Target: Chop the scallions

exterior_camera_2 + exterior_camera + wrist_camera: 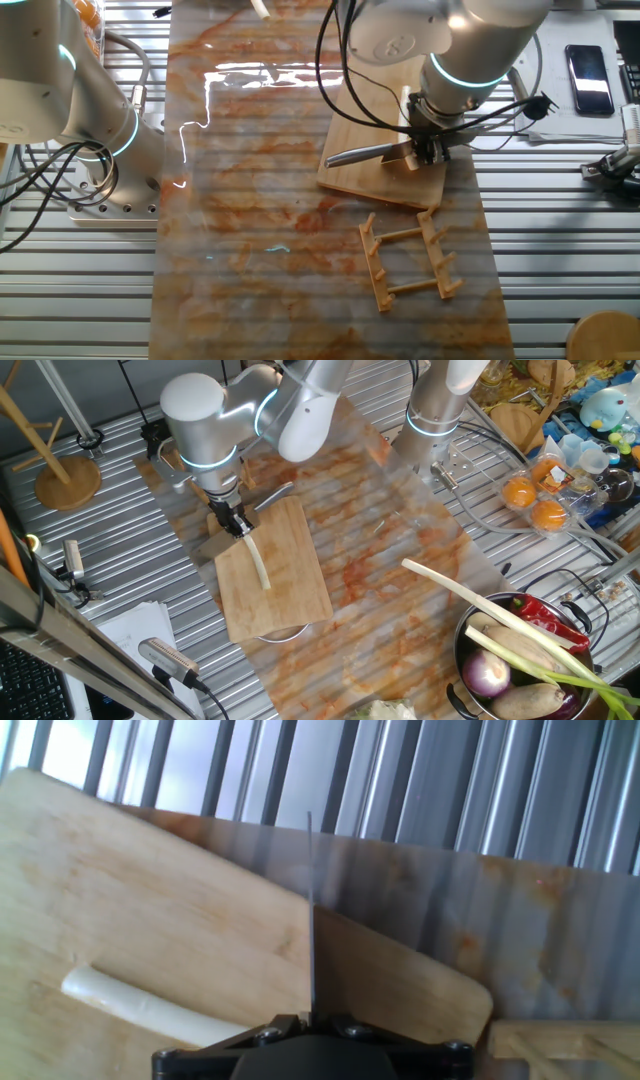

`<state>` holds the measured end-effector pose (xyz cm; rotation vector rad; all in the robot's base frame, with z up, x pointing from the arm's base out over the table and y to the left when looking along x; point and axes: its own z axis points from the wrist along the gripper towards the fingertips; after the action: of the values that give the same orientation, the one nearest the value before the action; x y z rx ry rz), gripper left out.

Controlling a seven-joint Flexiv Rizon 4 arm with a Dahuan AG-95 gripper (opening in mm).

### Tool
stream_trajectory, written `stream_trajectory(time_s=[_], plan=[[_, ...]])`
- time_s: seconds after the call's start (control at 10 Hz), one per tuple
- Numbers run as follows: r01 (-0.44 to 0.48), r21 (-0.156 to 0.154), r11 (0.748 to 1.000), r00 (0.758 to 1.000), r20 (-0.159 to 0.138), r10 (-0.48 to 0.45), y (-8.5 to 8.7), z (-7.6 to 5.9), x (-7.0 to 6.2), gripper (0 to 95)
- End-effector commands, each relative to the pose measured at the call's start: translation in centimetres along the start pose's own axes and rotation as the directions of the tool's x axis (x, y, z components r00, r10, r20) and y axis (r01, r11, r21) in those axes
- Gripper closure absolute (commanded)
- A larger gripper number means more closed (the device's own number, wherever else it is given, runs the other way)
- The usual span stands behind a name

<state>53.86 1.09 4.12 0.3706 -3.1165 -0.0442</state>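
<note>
Scallions (260, 564): one thin cream-white stalk, slightly curved, whole and uncut. Lies flat on wooden cutting board (271, 574), running along its length near the middle. In hand view (150, 1007), pale and smooth, rounded end visible.

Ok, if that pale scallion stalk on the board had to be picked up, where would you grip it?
Probably near the free end of the scallion stalk, coming straight down and closing across its thin width. It lies flat on the cutting board, so no side gets underneath it. Its other end sits right beside the pincer, which holds the knife.
</note>
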Motion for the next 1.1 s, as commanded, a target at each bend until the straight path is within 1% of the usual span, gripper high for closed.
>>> stream_trajectory(time_s=[0.1,0.5,0.6,0.8,0.9,1.0,1.1], plan=[[0.006,0.01,1.0,0.999,0.032,-0.007,0.0,-0.2,0.1,95.0],[0.006,0.013,1.0,0.999,0.037,-0.007,-0.2,-0.5,0.1,95.0],[0.002,0.008,1.0,0.999,0.039,-0.002,-0.4,-1.0,0.0,95.0],[-0.038,0.003,0.999,0.999,0.026,0.037,-0.3,-2.4,-0.6,95.0],[-0.073,0.001,0.997,0.997,0.028,0.073,0.2,-3.0,-1.0,95.0],[-0.104,-0.004,0.995,0.994,0.028,0.104,0.6,-3.4,-1.2,95.0],[-0.13,-0.016,0.991,0.991,0.029,0.13,0.9,-3.5,-1.3,95.0]])
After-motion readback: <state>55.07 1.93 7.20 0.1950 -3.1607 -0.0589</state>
